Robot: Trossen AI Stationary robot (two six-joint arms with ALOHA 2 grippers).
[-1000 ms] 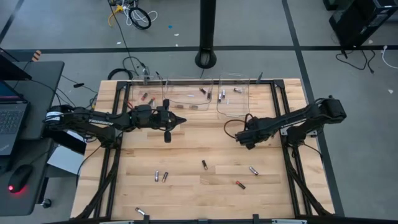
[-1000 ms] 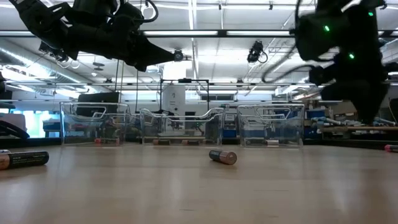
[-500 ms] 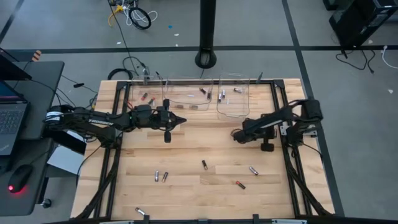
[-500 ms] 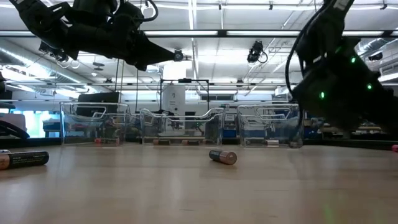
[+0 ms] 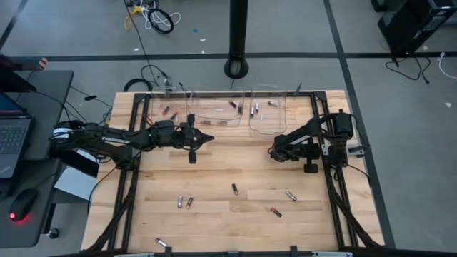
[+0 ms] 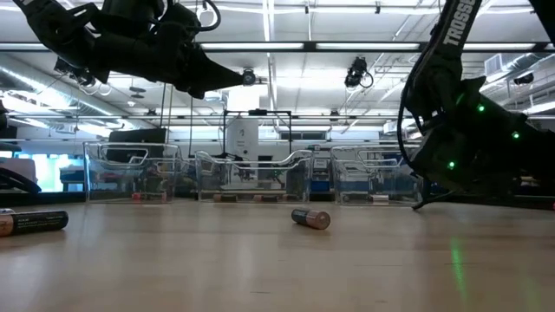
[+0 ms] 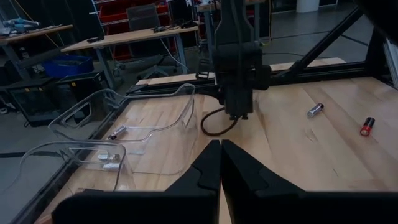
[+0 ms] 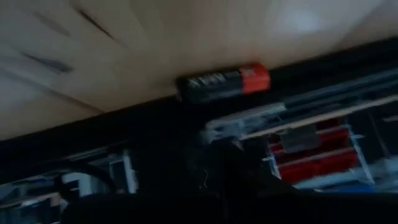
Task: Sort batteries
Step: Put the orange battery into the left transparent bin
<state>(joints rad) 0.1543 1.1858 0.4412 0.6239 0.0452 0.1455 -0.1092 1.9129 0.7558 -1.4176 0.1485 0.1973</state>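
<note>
Several small batteries lie loose on their sides on the near half of the wooden table: a dark one (image 5: pixel 234 188), a silver one (image 5: pixel 290 195), a red-ended one (image 5: pixel 275 211), a pair (image 5: pixel 184 203) and one by the near edge (image 5: pixel 161 243). More lie inside the clear bins (image 5: pixel 218 108) at the far edge. My left gripper (image 5: pixel 209 138) (image 7: pixel 219 155) hovers shut above the table's middle left, near the bins. My right gripper (image 5: pixel 275 152) sits low over the table's right side. The right wrist view shows a black, red-ended battery (image 8: pixel 224 84) on the wood.
Three clear bins stand in a row along the far edge (image 6: pixel 251 178). A dark metal frame runs along the table's sides (image 5: pixel 325 128). In the low view, one battery (image 6: pixel 310 218) lies mid-table and another (image 6: pixel 35 221) at the left. Bare wood lies between the arms.
My right arm has folded in, its elbow drawn toward the table from the right, and it has sunk lower over the right side. Its gripper has shifted slightly toward the table's right side. The batteries have stayed where they were.
</note>
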